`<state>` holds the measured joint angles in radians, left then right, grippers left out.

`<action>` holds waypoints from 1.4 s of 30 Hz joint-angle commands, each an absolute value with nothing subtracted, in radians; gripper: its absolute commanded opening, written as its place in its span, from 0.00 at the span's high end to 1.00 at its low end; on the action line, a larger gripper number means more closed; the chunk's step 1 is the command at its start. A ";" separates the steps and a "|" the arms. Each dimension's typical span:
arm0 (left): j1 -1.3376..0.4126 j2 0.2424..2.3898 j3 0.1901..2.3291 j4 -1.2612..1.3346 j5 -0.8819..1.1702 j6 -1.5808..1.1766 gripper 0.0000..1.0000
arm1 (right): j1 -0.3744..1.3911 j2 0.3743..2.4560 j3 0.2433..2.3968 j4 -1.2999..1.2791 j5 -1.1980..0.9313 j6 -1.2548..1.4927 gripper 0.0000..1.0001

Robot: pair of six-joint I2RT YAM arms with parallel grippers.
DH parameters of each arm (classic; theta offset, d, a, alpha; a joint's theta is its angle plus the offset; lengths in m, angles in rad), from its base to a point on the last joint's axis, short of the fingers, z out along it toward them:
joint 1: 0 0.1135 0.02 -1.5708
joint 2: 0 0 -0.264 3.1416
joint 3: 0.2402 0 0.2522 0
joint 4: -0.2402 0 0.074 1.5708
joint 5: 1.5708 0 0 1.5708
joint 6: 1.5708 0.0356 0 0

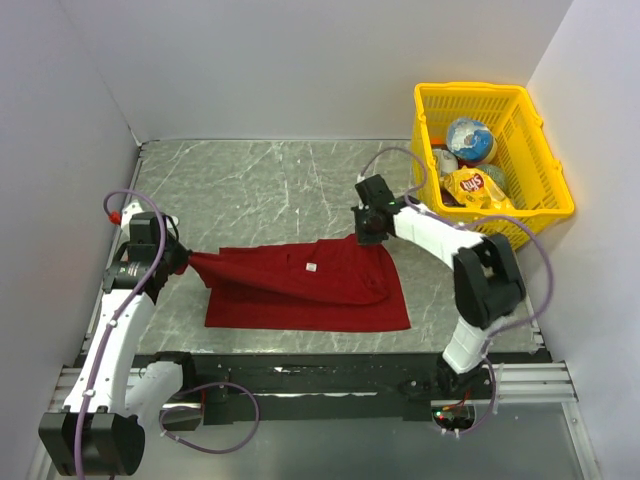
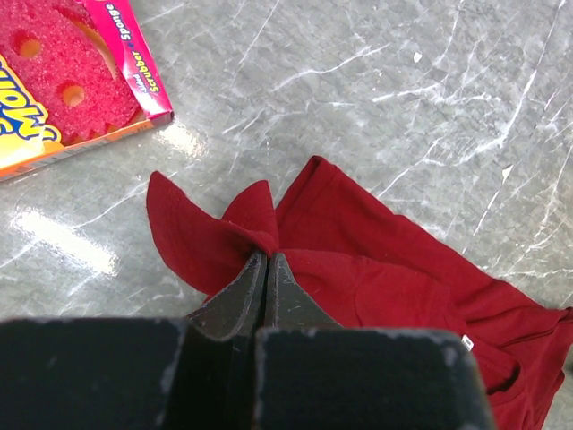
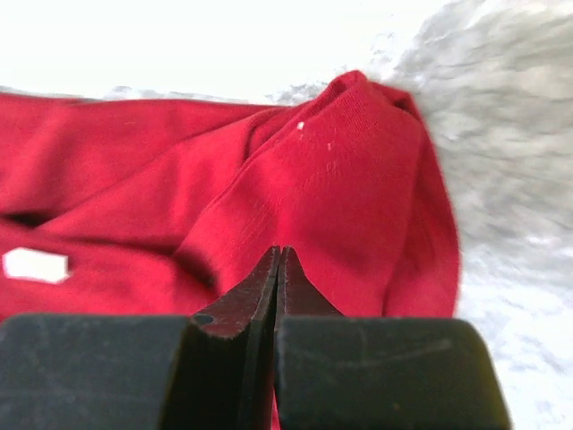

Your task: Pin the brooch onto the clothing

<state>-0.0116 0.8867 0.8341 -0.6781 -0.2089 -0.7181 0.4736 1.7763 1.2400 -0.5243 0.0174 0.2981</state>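
Glossy marbled desk (image 2: 403, 72) is gleaming. Matt knit clothing (image 1: 320, 285) is lying soft, dull. Pink sponge (image 2: 63, 72) is looking rough, porous. Smooth plastic basket (image 1: 470, 89) is shining.

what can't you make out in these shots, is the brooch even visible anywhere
- brooch: no view shows it for sure; a white speck on the T-shirt in the right wrist view is too small to identify.
- sponge packet: cut off by the left wrist view's top-left edge.
- basket contents: too small in the top view, partly hidden by its wall.
- right wrist background: washed out and blurred.
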 commanded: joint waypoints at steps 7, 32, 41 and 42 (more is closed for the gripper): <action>-0.008 0.864 0.916 -0.675 -0.270 -0.687 0.99 | 0.471 1.469 1.209 -0.436 0.084 0.278 1.00; -0.008 0.864 0.867 -0.650 -0.210 -0.680 0.99 | 0.538 1.974 1.464 -0.698 0.046 0.278 0.76; -0.008 0.864 0.870 -0.655 -0.222 -0.683 0.99 | 0.538 1.922 1.434 -0.670 0.100 0.278 1.00; -0.008 0.864 0.870 -0.655 -0.222 -0.683 0.99 | 0.538 1.904 1.428 -0.657 0.104 0.278 1.00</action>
<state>-0.0116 0.8806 0.8677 -0.6773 -0.2077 -0.6926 0.5327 1.9823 1.4399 -0.6815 0.0555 0.2718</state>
